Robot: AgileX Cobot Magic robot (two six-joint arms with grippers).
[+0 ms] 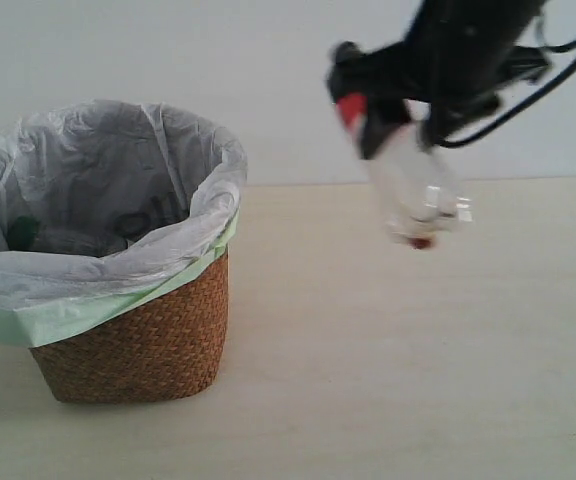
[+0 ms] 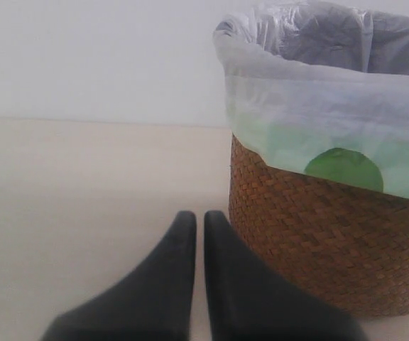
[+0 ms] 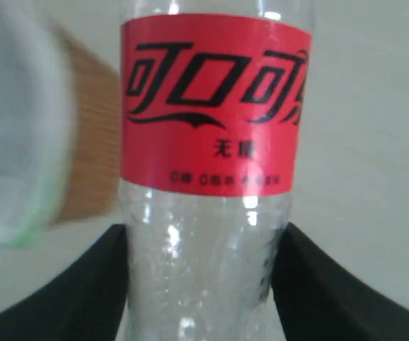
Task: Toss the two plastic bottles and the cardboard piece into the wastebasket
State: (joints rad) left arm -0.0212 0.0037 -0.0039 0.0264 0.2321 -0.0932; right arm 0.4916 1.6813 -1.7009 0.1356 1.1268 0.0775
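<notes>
1. Wicker wastebasket [image 1: 138, 340] stands on the counter [image 1: 418, 380], at the left.
2. Right hand [image 3: 201, 284] grips the red-label bottle [image 3: 208, 106] in the air, right of the wastebasket.
3. Left hand [image 2: 199, 238], fingers pressed together and empty, sits low beside the wastebasket.

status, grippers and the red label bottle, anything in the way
Right gripper shut on red-label bottle, aloft, short of the wastebasket. Left gripper shut, empty, low beside it. Nothing between bottle and wastebasket.

The bottle [image 3: 201, 277] reads 可口可乐; below, seemingly 无糖.
</notes>
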